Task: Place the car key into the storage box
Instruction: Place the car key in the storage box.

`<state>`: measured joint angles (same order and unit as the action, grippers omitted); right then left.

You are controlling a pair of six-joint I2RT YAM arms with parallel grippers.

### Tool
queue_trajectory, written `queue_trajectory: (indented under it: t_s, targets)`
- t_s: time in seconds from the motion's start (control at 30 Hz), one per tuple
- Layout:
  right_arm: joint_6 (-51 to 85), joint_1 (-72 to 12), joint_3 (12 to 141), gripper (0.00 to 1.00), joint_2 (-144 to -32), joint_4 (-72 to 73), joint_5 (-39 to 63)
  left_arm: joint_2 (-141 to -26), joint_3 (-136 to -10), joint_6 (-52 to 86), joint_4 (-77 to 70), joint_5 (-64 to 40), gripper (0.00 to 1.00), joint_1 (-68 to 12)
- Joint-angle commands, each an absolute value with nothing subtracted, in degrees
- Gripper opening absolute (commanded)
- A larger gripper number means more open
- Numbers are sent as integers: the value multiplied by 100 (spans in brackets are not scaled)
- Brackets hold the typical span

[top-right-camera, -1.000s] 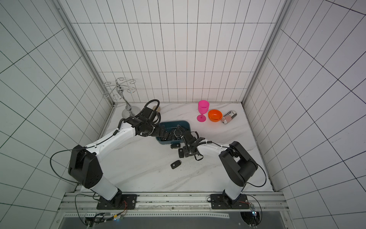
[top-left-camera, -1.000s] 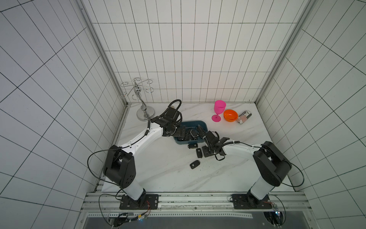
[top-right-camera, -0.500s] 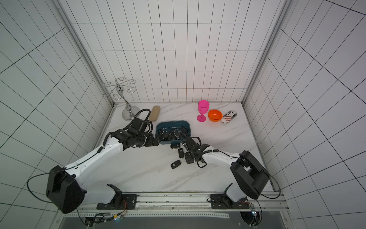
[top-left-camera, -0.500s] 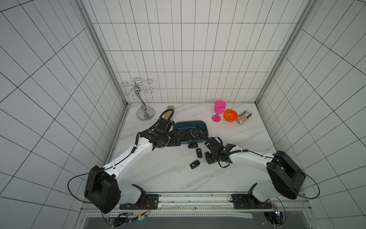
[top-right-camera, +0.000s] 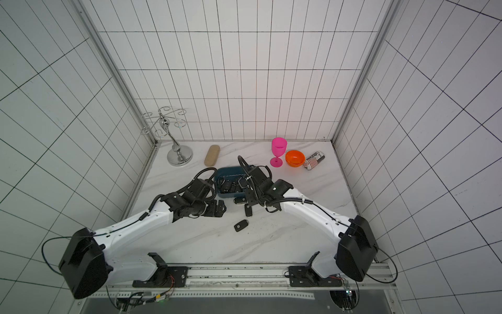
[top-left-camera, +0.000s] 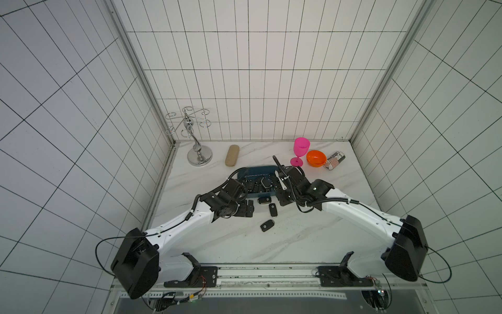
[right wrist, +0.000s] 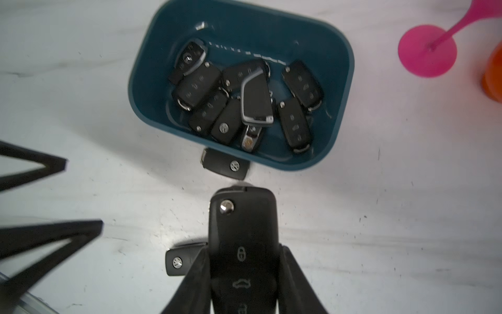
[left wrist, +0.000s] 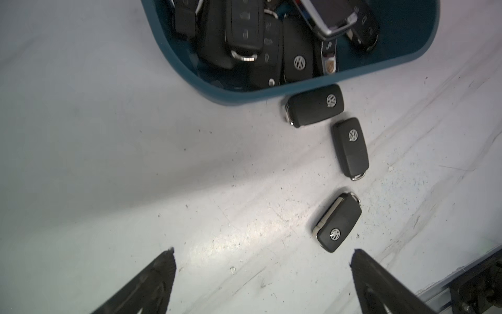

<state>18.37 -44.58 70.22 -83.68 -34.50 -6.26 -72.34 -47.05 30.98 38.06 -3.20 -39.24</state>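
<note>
**Top views.** The storage box sits mid-table with a heap of fobs inside.
- The right gripper hangs just beside the box's near wall, towards the robot's right end of it.
- The left gripper is near the same wall, at the other end.
- What the right jaws carry cannot be made out from here.
- Three loose keys lie on the tabletop between the two grippers, outside the box.

**Left wrist.** The left gripper has its jaws spread wide, with nothing between them and bare tabletop below. The loose keys run in a line away from the box's near wall. The first one is touching the wall or all but touching it.

**Right wrist.** The right gripper is clamped on the car key across its narrow sides, button face to the camera.
- The key is raised over the tabletop, outside the box and short of its near wall.
- Its long axis runs in line with the fingers and points straight at the box, which lies directly ahead.

**Judgement.** The move belongs to the right arm: carry the key forward along its own axis, clear the near wall, then release.
</note>
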Motion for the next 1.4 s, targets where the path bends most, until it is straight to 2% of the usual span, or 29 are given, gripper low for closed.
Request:
queue_trajectory:
  t_s: [0.0,0.3,0.67,0.93,1.27,1.37]
  targets:
    - [1467,-4226,7815,30,-8870,-3742,-326,-6861,-4435,3352,3534,36,98,-4183]
    - [1307,-3755,9182,30,-10392,-4167,219,-6616,-4123,3145,3365,1117,98,-5519]
    - [1424,-3487,9472,30,-11187,-3858,268,-7582,-4417,2235,2964,1480,95,-6399]
    - [1402,-3361,9941,31,-11824,-4001,422,-8430,-4808,1508,2869,1683,95,-6568]
    - [1362,-3248,9990,32,-12137,-3901,536,-9187,-5127,896,2529,1400,95,-6561]
    - [1354,-3234,10008,33,-12170,-3934,525,-9441,-5215,880,2479,1289,92,-6536]
